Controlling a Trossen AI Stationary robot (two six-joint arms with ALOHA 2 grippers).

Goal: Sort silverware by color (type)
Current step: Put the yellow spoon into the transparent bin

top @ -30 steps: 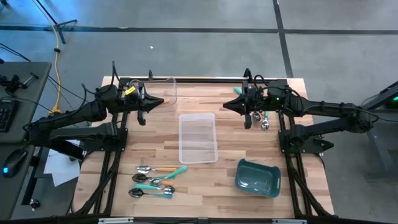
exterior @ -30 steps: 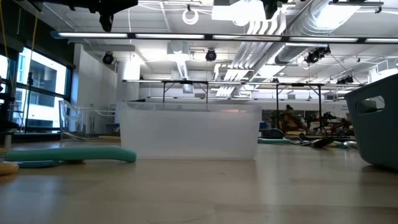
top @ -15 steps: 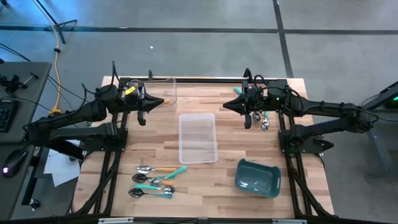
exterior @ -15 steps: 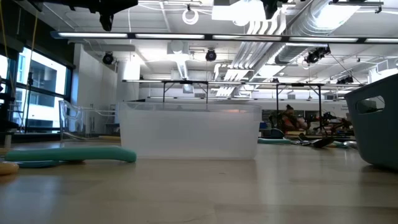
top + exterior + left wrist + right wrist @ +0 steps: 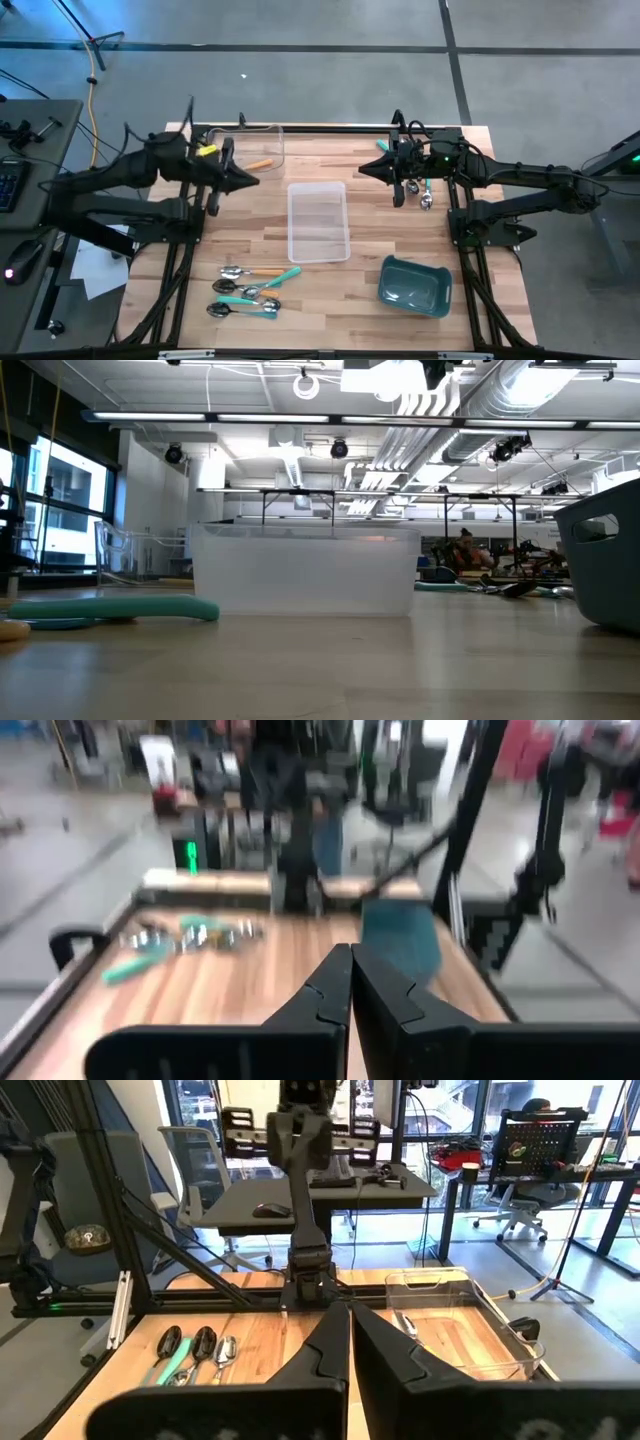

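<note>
You've got the high view straight down over the whole table [image 5: 330,275]. Low view sits at tabletop level, close behind the clear tray [image 5: 305,572], facing the room. Both wrist views look across the table toward the far edge, each sharing spoons with the overhead.

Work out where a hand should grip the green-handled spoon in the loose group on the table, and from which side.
Grip the green-handled spoon near the free end of its handle, which angles out clear of the other spoons while its bowl lies among them. It lies flat on the table, so come straight down, fingers across the slim handle. The left hand looks nearer.
</note>
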